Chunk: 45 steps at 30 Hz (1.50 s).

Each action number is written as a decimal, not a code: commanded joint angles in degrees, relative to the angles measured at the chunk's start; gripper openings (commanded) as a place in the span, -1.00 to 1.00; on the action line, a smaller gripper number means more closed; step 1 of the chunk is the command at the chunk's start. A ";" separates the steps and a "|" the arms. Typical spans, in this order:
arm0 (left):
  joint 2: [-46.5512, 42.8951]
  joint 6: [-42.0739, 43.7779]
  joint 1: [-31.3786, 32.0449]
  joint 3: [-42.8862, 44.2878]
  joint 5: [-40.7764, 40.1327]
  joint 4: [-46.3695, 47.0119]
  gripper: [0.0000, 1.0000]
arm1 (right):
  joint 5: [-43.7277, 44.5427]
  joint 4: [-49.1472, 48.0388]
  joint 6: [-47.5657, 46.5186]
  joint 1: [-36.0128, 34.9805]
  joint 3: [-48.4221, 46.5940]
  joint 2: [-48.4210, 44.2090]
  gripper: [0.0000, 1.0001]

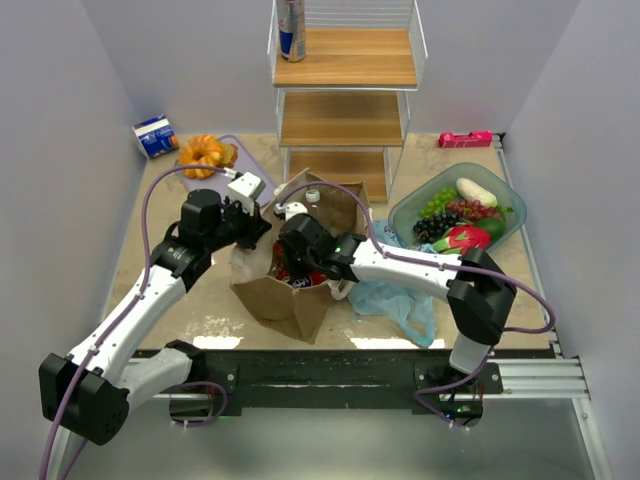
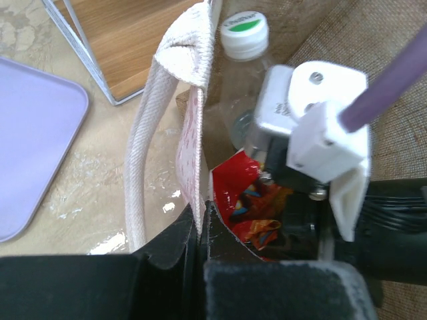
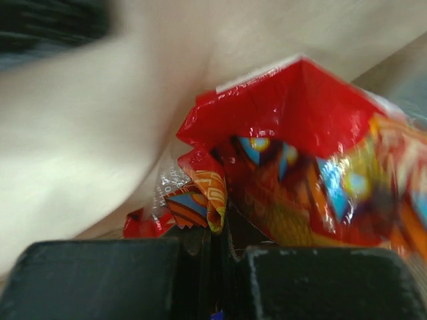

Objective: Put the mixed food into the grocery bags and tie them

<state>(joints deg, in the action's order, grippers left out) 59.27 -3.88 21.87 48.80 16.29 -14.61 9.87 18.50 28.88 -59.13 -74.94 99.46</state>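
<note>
The white-and-black left arm (image 1: 140, 300) reaches forward and to the right from its base. Its black left gripper (image 2: 202, 230) is closed tight, pinching a white woven loop handle (image 2: 141, 167). The white-and-black right arm (image 1: 420, 268) bends at the elbow and stretches leftward, with its right gripper (image 3: 223, 257) angled downward and clamped on a red crinkly snack packet (image 3: 300, 127).

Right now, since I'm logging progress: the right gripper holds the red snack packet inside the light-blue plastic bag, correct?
Wrong bag. The right gripper holds the red snack packet inside the brown paper bag, as the top external view shows; the light-blue plastic bag lies beside it.
</note>
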 commanded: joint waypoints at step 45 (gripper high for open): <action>-1.43 -0.86 0.19 -0.45 1.46 2.83 -1.00 | -12.06 -1.09 -24.05 24.06 -62.26 10.04 0.54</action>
<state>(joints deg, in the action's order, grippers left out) 58.89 -3.88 21.87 48.25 16.23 -14.24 3.55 18.57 6.13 -37.50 -132.29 106.87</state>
